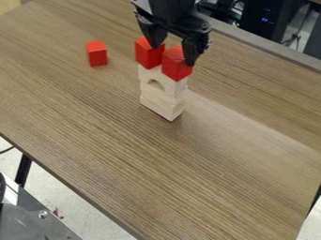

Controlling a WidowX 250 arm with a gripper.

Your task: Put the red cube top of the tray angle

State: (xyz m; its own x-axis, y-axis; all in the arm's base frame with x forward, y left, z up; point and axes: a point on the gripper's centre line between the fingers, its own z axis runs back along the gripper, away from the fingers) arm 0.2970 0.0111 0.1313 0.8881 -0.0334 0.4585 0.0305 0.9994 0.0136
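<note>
The black gripper (172, 55) hangs over a small tower at the upper middle, its two fingers spread apart. One fingertip is beside the left red block, and the other overlaps the right edge of the right red cube (176, 69). That cube and the left red block (149, 55) sit side by side on top of the pale wooden tower (164, 96), which has a small arch in it. Whether the fingers touch either red piece is hard to see.
A separate red block (97, 54) stands on the wooden table (125, 150), left of the tower. Dark equipment (260, 18) is behind the table's far edge at the upper right. A grey metal surface (37, 220) lies below the near edge at lower left.
</note>
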